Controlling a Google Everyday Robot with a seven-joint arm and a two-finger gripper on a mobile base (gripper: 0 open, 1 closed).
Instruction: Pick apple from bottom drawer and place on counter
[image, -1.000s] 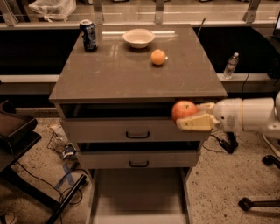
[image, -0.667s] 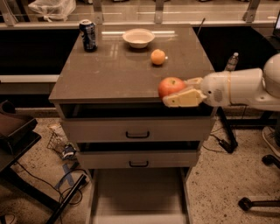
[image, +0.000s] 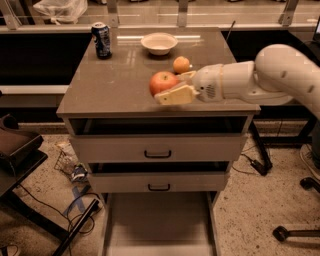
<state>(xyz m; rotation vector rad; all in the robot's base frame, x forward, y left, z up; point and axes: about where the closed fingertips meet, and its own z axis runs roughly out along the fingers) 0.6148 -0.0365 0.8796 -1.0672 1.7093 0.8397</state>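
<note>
The red apple (image: 162, 82) is held in my gripper (image: 170, 88), which is shut on it. The white arm reaches in from the right. The apple hangs just above the grey-brown counter (image: 115, 85), right of its middle and near the front. I cannot tell whether it touches the slab. The bottom drawer (image: 157, 220) is pulled out at the bottom of the view, and its pale floor shows nothing on it.
On the counter stand a blue soda can (image: 101, 40) at the back left, a white bowl (image: 159, 43) at the back middle and an orange fruit (image: 181, 65) just behind the apple. Two upper drawers (image: 157, 148) sit slightly ajar. Cables and a chair base lie on the floor.
My gripper has lifted the apple from beside the top drawer front up and leftward, and now holds it over the counter.
</note>
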